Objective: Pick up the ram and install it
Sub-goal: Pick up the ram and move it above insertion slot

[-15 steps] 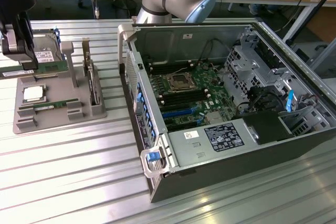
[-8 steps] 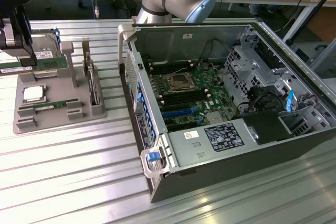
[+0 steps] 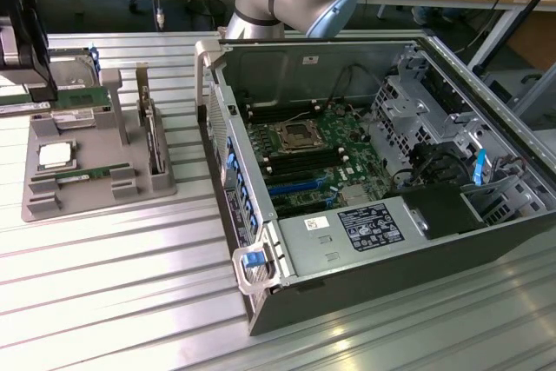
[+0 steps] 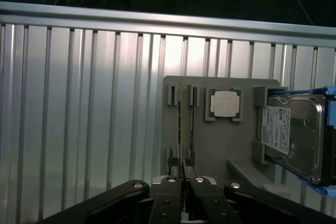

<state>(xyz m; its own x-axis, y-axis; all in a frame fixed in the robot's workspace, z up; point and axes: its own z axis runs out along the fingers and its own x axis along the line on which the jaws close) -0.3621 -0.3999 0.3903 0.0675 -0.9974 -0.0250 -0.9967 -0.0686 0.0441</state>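
The gripper (image 3: 42, 89) is hanging above the grey parts holder (image 3: 104, 197), showing in the exterior view at about 11 o'clock of it, and its fingers (image 4: 195, 182) are pressing together along a thin seam in the wrist view. The ram (image 3: 82, 175) is held between the fingers, and another stick is lying on edge in a slot along the holder's 6 o'clock side in the exterior view, well apart from the fingers. In the wrist view, the held ram (image 4: 180, 124) is standing just beside a second thin board (image 4: 191, 124). The square silver processor (image 3: 54, 155) is sitting at 11 o'clock of the stick in the slot, and the hard drive (image 3: 74, 71) with blue rails is resting at 12 o'clock of the processor. The holder is sitting on the ribbed metal bench (image 3: 130, 284), at 9 o'clock of the open computer case (image 3: 287, 301), whose motherboard (image 3: 313, 149) is lying exposed
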